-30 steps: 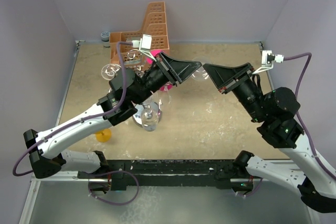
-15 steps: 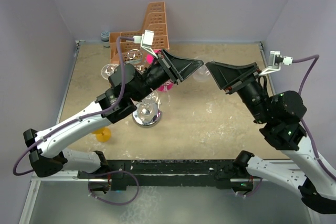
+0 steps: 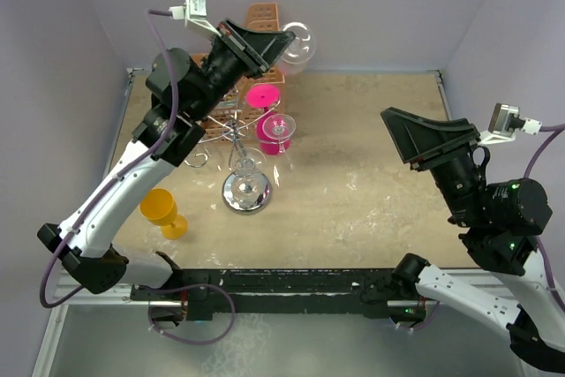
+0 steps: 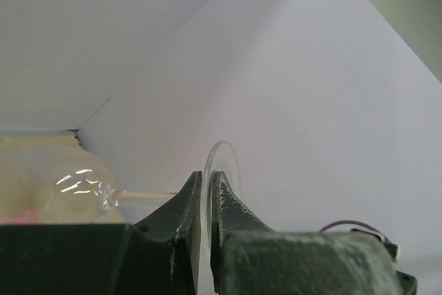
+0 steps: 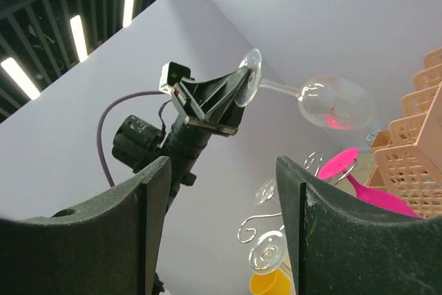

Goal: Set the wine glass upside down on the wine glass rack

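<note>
The clear wine glass (image 3: 298, 41) is held up in the air by its round foot (image 4: 222, 164), with my left gripper (image 3: 284, 39) shut on that foot. Its stem and bowl (image 4: 69, 184) stick out sideways beyond the jaws. In the right wrist view the wine glass (image 5: 335, 105) hangs above the rack's curled arms (image 5: 257, 226). The wine glass rack (image 3: 245, 193) stands below and in front of the left gripper, with a pink glass (image 3: 274, 131) and a clear glass (image 3: 248, 163) hanging on it. My right gripper (image 3: 408, 132) is open and empty, far to the right.
An orange perforated basket (image 3: 265, 15) stands at the back wall behind the left gripper. A yellow goblet (image 3: 161, 209) sits on the table left of the rack's base. Walls close in the back and both sides.
My right gripper opened, let go of the wine glass and drew back to the right. My left arm rose and swung back-left with the glass, to above the rack.
</note>
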Robot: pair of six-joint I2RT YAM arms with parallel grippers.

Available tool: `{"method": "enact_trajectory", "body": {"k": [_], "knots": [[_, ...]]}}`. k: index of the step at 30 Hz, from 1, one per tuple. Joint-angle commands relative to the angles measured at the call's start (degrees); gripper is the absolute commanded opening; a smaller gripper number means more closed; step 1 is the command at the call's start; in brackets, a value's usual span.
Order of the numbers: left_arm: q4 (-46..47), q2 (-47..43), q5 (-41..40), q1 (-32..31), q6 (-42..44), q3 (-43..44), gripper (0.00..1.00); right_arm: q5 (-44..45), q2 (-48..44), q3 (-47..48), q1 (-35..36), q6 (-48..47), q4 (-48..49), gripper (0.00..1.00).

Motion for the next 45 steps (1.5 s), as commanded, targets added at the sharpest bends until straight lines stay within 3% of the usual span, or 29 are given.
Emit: {"method": "enact_trajectory", "body": {"k": [1,11,21,31,45], "knots": [[-0.3,0.8,3.7,4.6,1.5,5.9,0.00,0.6,-0.6,-0.3,0.1,-0.3,3.3,0.64],[-4.2,-1.1,3.4,19.6,0.1,5.6,0.00,-0.5,-0.8,-0.5,0.1,-0.6,3.3,0.64],[-4.8,-5.7,5.6,35.0,-7.3,-7.0,0.00,-0.8,-1.3,-2.4,0.1,1.7,3.1,0.64],[-13.8,-8.7,5.4,37.1,-7.8,-11.9,0.00,-1.5,-0.7,-3.9,0.1,3.3,2.3,0.63],[-13.0,-13.0,10.5,37.1,-12.2,-20.7,0.00,-1.9,-0.6,-4.2,0.1,4.1,1.8,0.63]]}}
